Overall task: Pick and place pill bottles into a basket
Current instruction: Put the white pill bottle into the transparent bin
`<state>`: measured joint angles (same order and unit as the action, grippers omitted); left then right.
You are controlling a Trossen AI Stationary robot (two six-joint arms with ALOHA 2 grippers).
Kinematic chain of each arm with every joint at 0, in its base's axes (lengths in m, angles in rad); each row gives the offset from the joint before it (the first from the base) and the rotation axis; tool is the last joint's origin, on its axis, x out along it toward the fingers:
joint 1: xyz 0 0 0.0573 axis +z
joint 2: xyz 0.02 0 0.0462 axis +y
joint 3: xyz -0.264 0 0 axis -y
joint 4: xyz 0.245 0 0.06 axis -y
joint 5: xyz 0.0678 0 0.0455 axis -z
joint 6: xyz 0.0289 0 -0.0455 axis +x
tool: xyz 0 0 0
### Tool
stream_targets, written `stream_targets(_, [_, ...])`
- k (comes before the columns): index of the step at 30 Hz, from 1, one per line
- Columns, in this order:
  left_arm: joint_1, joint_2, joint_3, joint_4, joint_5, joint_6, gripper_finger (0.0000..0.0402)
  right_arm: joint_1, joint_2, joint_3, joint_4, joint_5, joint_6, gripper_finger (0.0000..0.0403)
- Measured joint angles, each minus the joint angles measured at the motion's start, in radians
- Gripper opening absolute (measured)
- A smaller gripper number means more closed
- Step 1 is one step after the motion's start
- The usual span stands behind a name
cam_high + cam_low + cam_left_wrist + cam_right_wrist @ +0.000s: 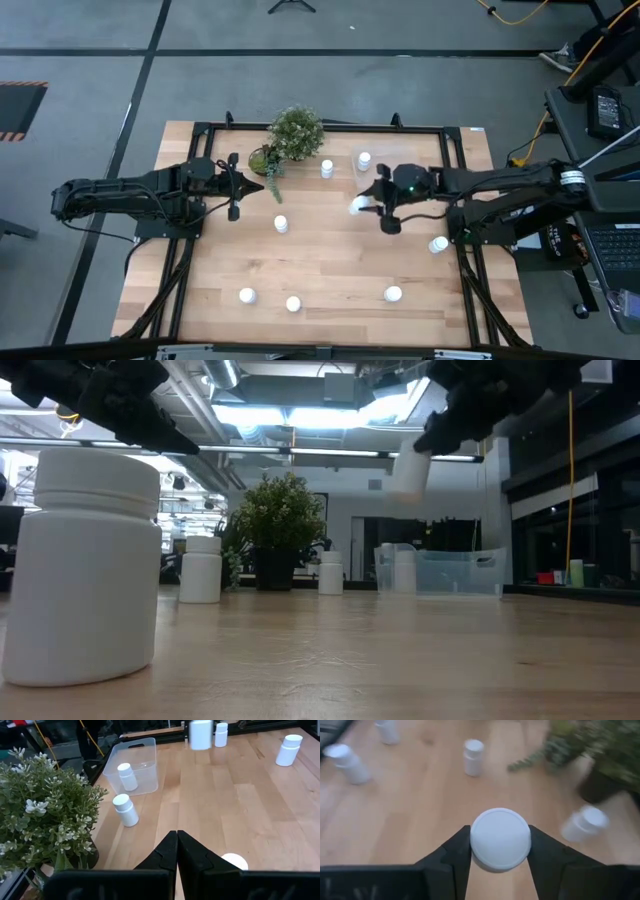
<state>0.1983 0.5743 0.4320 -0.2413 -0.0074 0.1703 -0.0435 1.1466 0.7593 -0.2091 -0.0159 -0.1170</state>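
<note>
My right gripper [364,205] is shut on a white pill bottle [356,206], held in the air right of the table's middle; the low view shows it [408,470] well above the wood. The transparent basket [146,779] stands at the far side with one bottle [127,776] upright inside it and another [125,810] upright on the table beside it. Several more bottles stand upright on the table, among them one at the middle [281,224] and one at the right [438,243]. My left gripper [255,186] is shut and empty beside the potted plant [296,133]. My right gripper pinches the bottle's round wall [475,851] between its two fingers, one on each side. The bottle's flat round end [500,836] faces the wrist camera. The fingers point toward the table's left, slanting down. The bottle is lifted clear and tilted [408,470].
The leafy potted plant [45,815] stands at the far edge, left of the basket. Three bottles stand along the near edge [247,295] [293,303] [393,294]. One of them shows large in the low view [85,570]. Bare wood lies between them and the grippers.
</note>
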Motion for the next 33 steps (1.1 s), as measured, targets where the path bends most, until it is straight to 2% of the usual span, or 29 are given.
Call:
stream_targets(8, [0.0,0.0,0.0,0.002,0.0,0.0,0.0004,-0.057,-0.038,0.0,-0.062,0.079,-0.01,0.0154])
stream_targets(13, [0.0,0.0,0.0,0.002,0.0,0.0,0.0004,-0.09,-0.039,0.0,-0.084,0.252,0.001,0.0154])
stream_targets(16, [0.0,0.0,0.0,0.002,0.0,0.0,0.0004,-0.116,-0.039,0.0,-0.11,0.302,0.005,0.0154])
stream_targets(33, [0.0,0.0,0.0,0.002,0.0,0.0,0.0004,-0.282,-0.013,0.0,-0.123,0.31,0.038,0.0154])
